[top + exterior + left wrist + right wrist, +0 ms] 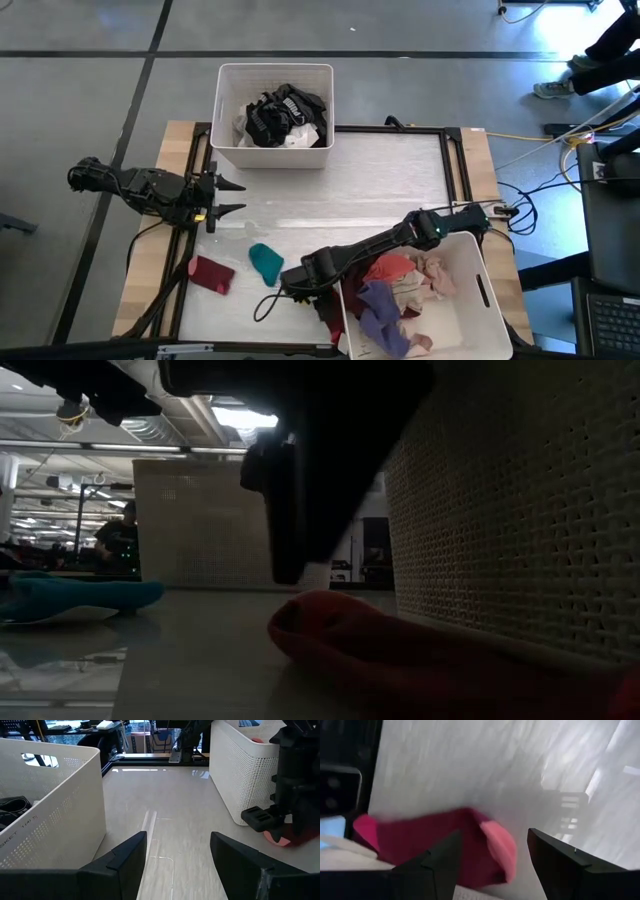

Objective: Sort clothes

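Your right gripper sits low at the near-left corner of the near bin, fingers spread, nothing pinched. In the right wrist view a red-pink garment lies on the table just past the fingers; whether a finger touches it you can't tell. From above the arm hides most of that garment.

Left gripper hovers at the table's left edge, jaws half open and empty.

Loose clothes on the table: teal piece, maroon piece. Near bin holds pink, purple and beige items; the far bin holds black and white ones.

Low view is mostly blocked by the dark arm and the bin wall.
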Available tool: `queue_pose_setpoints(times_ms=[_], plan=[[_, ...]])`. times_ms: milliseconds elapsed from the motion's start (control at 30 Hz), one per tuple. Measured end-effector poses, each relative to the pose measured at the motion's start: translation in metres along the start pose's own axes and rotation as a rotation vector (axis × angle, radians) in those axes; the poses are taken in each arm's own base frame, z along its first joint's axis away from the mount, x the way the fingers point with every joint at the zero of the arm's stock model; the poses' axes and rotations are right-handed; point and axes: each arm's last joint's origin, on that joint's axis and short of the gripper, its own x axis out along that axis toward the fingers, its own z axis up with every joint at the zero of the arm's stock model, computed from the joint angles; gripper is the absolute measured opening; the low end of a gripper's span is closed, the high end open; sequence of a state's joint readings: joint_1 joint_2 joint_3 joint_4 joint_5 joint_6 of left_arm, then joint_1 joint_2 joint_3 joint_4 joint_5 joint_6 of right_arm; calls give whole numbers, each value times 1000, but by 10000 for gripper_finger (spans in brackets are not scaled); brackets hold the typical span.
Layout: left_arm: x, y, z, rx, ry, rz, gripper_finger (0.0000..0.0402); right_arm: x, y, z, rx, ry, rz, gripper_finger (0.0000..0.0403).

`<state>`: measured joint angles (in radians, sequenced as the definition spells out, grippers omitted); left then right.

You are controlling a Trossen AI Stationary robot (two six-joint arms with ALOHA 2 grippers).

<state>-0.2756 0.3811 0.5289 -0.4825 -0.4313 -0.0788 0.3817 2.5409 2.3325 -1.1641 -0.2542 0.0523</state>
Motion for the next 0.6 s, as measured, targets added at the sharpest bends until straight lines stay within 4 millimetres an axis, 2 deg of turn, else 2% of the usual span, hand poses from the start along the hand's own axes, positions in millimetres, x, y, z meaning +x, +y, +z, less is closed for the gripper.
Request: queue_pose_setpoints(times_ms=[433, 600], plan=[[0, 0, 0, 0, 0, 0, 210, 7, 0, -3, -107, 39, -93, 225], [0, 0, 0, 0, 0, 0, 210, 14, 2, -5, -133, 59, -89, 197]])
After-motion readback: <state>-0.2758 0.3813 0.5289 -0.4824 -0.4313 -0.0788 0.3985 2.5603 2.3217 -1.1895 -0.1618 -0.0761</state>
